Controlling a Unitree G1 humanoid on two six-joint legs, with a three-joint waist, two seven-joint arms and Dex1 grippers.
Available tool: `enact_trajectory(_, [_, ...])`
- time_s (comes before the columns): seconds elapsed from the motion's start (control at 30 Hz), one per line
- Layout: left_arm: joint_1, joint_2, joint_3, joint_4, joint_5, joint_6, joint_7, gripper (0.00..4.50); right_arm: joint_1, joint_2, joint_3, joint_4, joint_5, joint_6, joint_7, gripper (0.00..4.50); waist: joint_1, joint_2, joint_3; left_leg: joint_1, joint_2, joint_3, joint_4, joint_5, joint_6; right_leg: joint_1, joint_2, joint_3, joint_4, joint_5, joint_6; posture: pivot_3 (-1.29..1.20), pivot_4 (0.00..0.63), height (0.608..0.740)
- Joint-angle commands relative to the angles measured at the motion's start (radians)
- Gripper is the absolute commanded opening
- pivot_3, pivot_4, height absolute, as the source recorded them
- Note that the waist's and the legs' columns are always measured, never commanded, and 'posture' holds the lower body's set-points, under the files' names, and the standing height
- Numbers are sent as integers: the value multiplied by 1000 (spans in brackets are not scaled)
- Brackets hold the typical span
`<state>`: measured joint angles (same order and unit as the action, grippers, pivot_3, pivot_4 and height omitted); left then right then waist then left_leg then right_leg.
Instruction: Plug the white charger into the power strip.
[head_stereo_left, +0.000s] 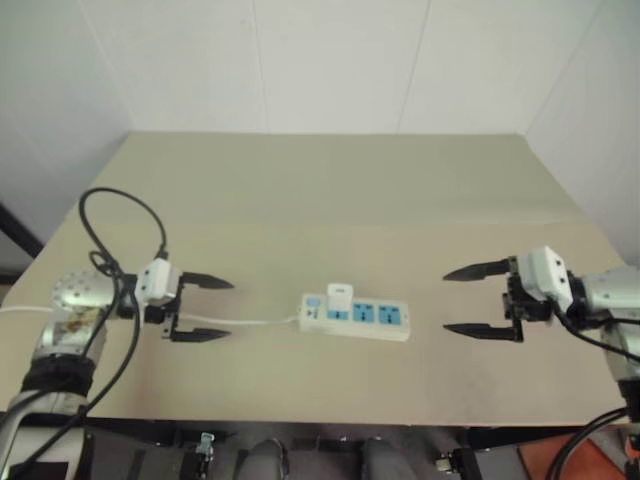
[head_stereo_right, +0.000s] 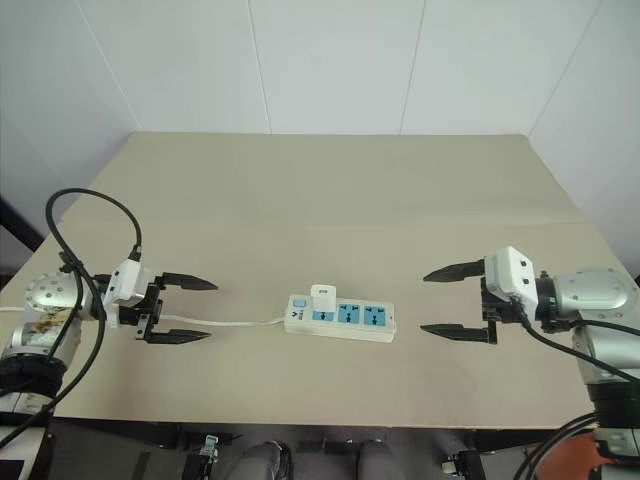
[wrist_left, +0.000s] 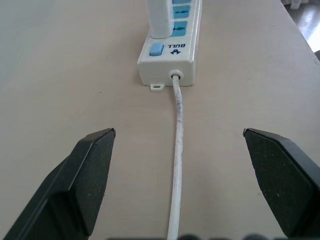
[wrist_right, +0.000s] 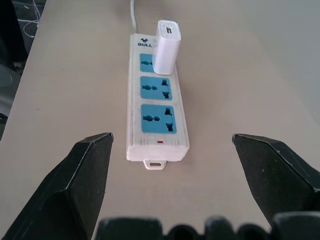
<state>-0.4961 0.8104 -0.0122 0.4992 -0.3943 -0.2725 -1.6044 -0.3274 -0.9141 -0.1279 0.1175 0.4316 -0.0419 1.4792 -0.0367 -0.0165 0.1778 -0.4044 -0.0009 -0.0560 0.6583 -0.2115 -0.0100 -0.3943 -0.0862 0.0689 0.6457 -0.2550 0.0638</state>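
Note:
The power strip (head_stereo_left: 358, 318) lies near the table's front edge, in the middle, with its blue sockets facing up. The white charger (head_stereo_left: 340, 297) stands upright in the socket nearest the switch end (wrist_left: 157, 49). A thin white cord (wrist_left: 178, 150) runs from that end toward my left gripper (head_stereo_left: 205, 309), which is open, empty and well to the left of the strip. On the other side, my right gripper (head_stereo_left: 476, 300) is open and empty too, apart from the strip. The strip (wrist_right: 156, 112) and charger (wrist_right: 166, 47) lie ahead between its fingers.
The strip rests on a beige table (head_stereo_left: 330, 200) that meets white walls (head_stereo_left: 330, 60) at the back. A black cable (head_stereo_left: 125, 215) loops over my left arm.

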Motion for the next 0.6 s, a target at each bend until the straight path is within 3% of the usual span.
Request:
enact_trajectory(0.03, [3, -13, 29, -51, -13, 21, 23, 4467, 19, -23, -29, -28, -22, -34, -21, 4500, 0, 0, 0, 0, 0, 0, 0, 0, 0, 0, 0, 0, 0, 0, 0, 0, 150, 740])
enact_trajectory(0.6, [-38, -35, 28, -66, -62, 165, -10, 4467, 163, -57, -110, -81, -40, -55, -106, 4500, -3, -1, 0, 0, 0, 0, 0, 0, 0, 0, 0, 0, 0, 0, 0, 0, 150, 740])
